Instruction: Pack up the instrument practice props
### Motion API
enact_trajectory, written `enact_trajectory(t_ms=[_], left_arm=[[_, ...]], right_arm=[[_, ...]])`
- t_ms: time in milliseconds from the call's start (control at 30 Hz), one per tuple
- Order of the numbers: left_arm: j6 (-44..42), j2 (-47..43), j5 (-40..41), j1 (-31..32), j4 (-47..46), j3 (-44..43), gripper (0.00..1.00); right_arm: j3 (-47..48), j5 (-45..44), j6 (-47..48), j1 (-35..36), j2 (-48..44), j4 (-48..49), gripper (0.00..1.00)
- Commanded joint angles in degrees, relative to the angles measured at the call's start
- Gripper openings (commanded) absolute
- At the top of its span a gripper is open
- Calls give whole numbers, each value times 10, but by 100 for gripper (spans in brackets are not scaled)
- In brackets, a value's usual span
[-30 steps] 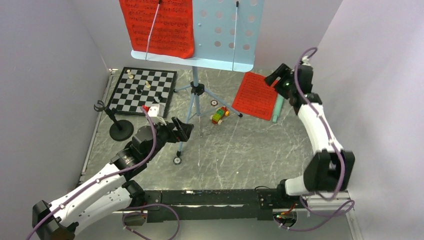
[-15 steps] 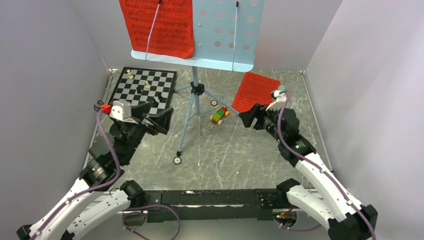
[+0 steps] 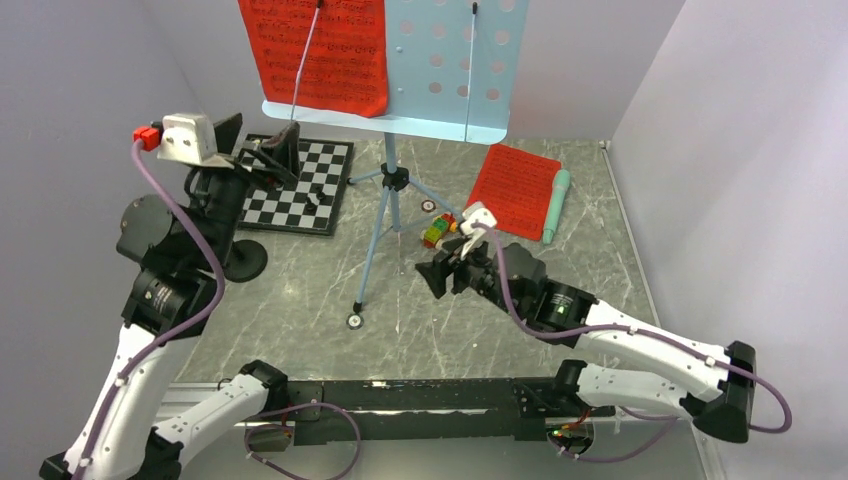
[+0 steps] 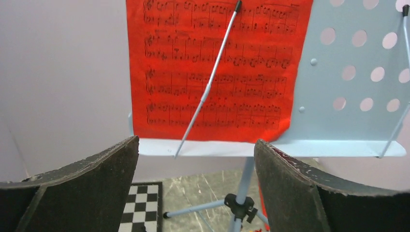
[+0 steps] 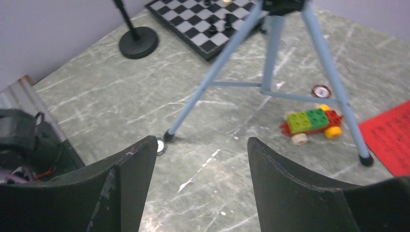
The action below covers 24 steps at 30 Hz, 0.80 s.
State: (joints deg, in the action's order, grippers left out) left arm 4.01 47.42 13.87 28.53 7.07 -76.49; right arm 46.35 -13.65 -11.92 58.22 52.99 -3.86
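L gripper (image 3: 258,150) was up high, jaws spread, empty, facing the red page (image 4: 217,67) on the blue music stand (image 3: 440,70), wall close on its left. R gripper (image 3: 440,272), also spread and empty, hung low over open floor near a tripod foot. Since 0.5 s ago L had risen off the chessboard (image 3: 310,180). R had swung left from the 2nd red page (image 3: 512,190), mint mic (image 3: 555,205) along that page's right edge. Mic stand (image 3: 243,260) stood near the left wall.

From above and behind the arm bases, the top external camera covers the whole tabletop (image 3: 420,330). The left wrist camera closely faces the light blue music stand (image 4: 338,130); the right wrist camera looks low at its tripod (image 5: 273,48).
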Motion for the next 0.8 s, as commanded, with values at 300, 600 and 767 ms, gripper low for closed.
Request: enact_trajectory(t_ms=[300, 600, 767], left_arm=[[-105, 93, -133, -54, -97, -89, 91], [-113, 120, -123, -66, -141, -82, 92], [-112, 100, -130, -67, -157, -47, 93]], right_arm=[[172, -218, 162, 140, 127, 204, 77], [370, -295, 150, 85, 242, 221, 83], [481, -248, 46, 16, 297, 111, 84]])
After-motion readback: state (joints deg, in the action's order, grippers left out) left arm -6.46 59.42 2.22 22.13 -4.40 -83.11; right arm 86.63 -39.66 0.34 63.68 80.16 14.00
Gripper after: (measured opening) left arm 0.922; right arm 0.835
